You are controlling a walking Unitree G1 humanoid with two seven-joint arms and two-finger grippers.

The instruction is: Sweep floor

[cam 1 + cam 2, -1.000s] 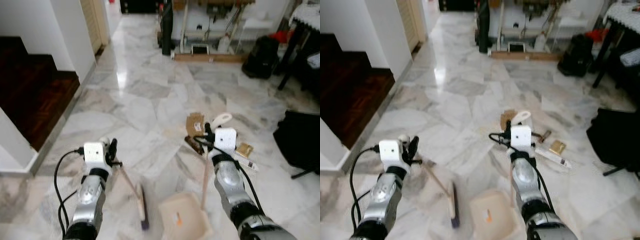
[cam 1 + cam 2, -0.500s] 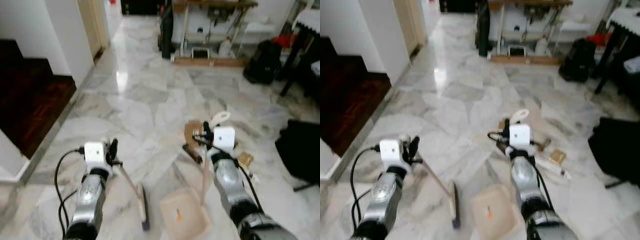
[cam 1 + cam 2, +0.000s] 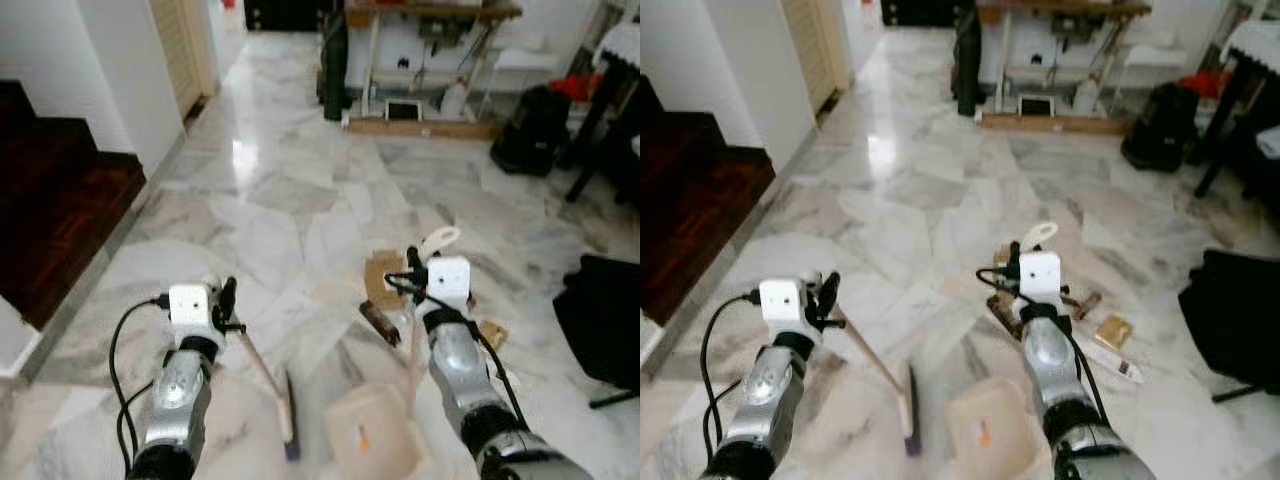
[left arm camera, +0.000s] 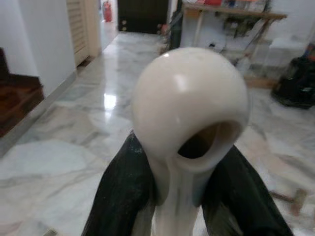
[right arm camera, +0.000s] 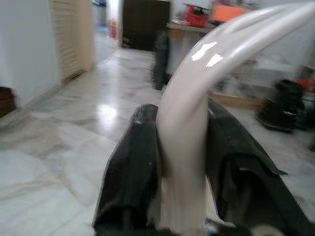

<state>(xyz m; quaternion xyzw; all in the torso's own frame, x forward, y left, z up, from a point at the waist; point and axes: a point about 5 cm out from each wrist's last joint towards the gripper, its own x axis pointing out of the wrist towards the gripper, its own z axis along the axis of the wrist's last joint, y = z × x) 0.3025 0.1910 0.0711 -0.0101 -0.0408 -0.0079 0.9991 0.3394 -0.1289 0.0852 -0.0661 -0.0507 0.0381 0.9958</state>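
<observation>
My left gripper [image 3: 225,300] is shut on the pale broom handle [image 3: 255,362], whose rounded top [image 4: 189,98] sits between the black fingers [image 4: 123,191]. The broom head [image 3: 288,418] rests on the marble floor. My right gripper [image 3: 413,268] is shut on the cream dustpan handle [image 5: 197,83]; the dustpan [image 3: 375,440] stands on the floor beside the broom head, with a small orange scrap in it. Litter lies just ahead of the dustpan: a cardboard piece [image 3: 380,275], a brown stick [image 3: 378,322], a gold packet [image 3: 490,333] and a white wrapper [image 3: 1110,358].
Dark wooden steps [image 3: 50,190] and a white wall are on the left. A black bag [image 3: 605,320] lies on the floor at the right. At the back stand a workbench [image 3: 420,60], a black backpack [image 3: 528,130] and dark table legs [image 3: 600,120].
The camera has moved forward, so the steps slide left and the litter sits closer to the dustpan. Both grippers keep their hold on the handles.
</observation>
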